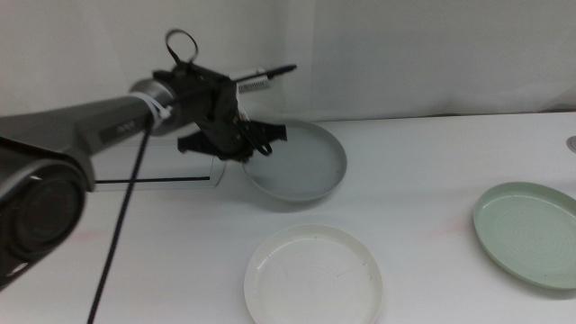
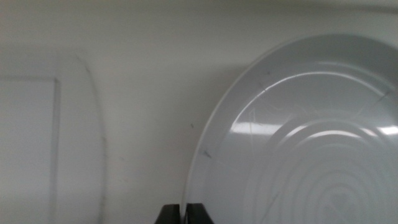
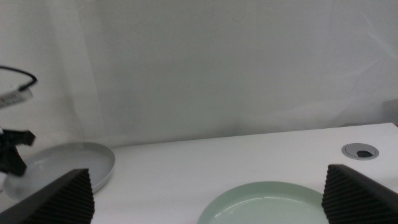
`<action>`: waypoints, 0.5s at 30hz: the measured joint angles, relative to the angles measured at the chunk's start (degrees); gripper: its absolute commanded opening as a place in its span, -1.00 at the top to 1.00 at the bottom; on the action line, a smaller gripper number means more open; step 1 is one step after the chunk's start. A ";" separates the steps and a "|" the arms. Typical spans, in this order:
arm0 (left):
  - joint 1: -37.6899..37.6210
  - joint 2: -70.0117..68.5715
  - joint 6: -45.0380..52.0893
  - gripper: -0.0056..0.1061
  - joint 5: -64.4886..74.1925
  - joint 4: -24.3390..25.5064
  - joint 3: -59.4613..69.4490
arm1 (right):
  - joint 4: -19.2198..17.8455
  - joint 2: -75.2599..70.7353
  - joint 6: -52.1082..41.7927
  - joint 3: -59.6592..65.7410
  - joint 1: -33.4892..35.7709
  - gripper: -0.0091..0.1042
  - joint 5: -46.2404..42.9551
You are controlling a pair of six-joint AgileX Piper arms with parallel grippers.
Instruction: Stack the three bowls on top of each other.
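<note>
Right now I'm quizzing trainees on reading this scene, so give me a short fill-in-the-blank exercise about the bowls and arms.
1. The left end effector is shut on the rim of the ____ bowl.
2. The bowl nearest the camera in the middle view is the ____ one.
3. The right end effector, jaws open, looks over the ____ bowl.

Missing words: grey-blue; cream-white; mint green
</note>
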 measured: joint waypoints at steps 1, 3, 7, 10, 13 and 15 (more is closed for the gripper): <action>0.12 -0.94 0.48 0.95 0.13 0.15 0.10 | 0.00 0.00 0.00 0.00 0.00 -0.98 0.00; 0.21 -3.22 1.51 0.95 0.56 0.52 0.10 | 0.00 0.00 0.00 0.00 0.00 -0.98 0.00; 0.21 -8.22 3.30 0.95 1.32 0.86 0.10 | 0.00 0.00 0.00 0.00 0.00 -0.98 0.00; 0.21 -12.35 5.02 0.95 3.18 0.86 0.10 | 0.00 0.00 0.15 0.00 0.00 -0.98 0.00; 0.21 -17.27 8.58 0.95 7.73 -0.33 0.23 | 0.00 0.00 0.15 0.00 0.00 -0.98 0.00; 0.21 -19.16 11.36 0.95 9.36 -2.37 1.18 | 0.00 0.00 0.15 0.00 0.00 -0.98 0.00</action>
